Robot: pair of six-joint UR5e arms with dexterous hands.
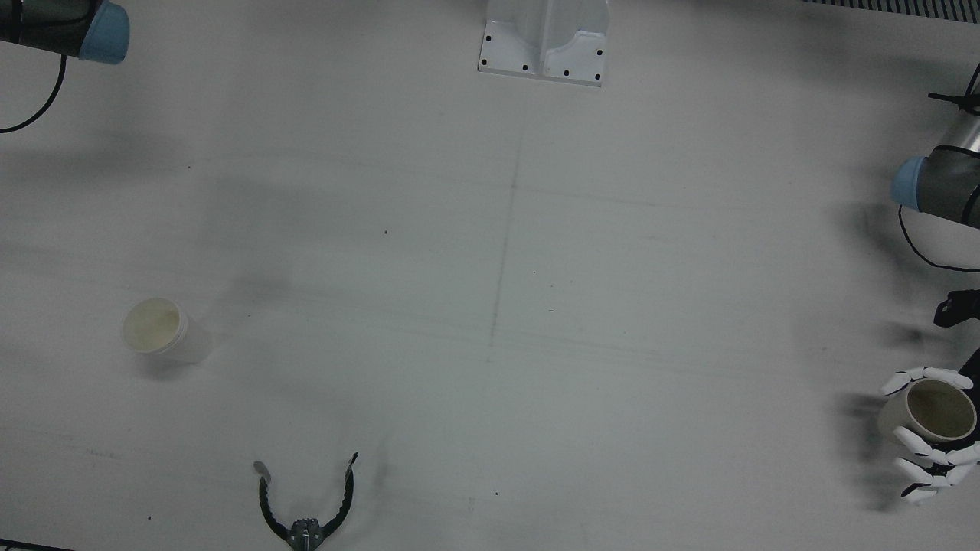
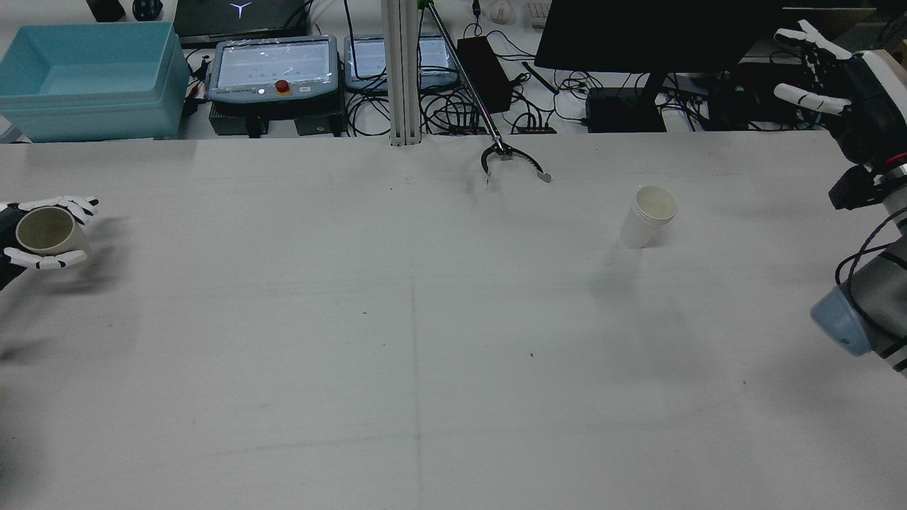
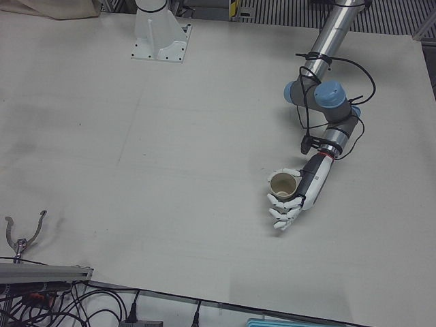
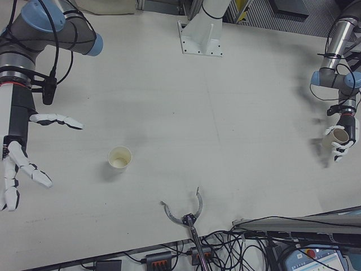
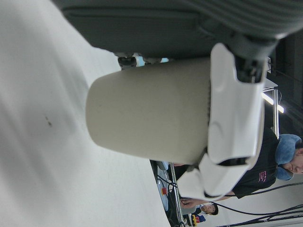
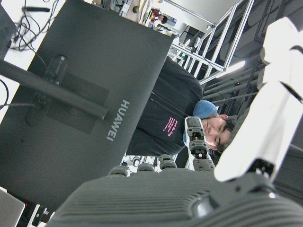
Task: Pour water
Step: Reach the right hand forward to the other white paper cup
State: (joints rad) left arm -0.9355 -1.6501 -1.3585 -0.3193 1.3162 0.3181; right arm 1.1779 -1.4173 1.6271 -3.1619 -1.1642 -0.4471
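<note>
My left hand (image 1: 930, 436) is shut on a beige cup (image 1: 935, 410), upright, near the table's far left side; both also show in the rear view, hand (image 2: 35, 244) and cup (image 2: 46, 232), and in the left-front view, hand (image 3: 289, 204) and cup (image 3: 281, 184). In the left hand view the cup (image 5: 151, 111) fills the middle of the frame. A white paper cup (image 1: 157, 329) stands upright on the robot's right half, also in the rear view (image 2: 648, 216) and right-front view (image 4: 119, 158). My right hand (image 4: 22, 152) is open, raised high and away from that cup; the rear view shows it (image 2: 825, 85) too.
A black grabber tool (image 1: 306, 509) lies at the operators' edge of the table. The white pedestal base (image 1: 545, 42) stands at the robot's edge. Beyond the table are a blue bin (image 2: 85, 74), control pendants (image 2: 273, 67) and a monitor (image 2: 638, 32).
</note>
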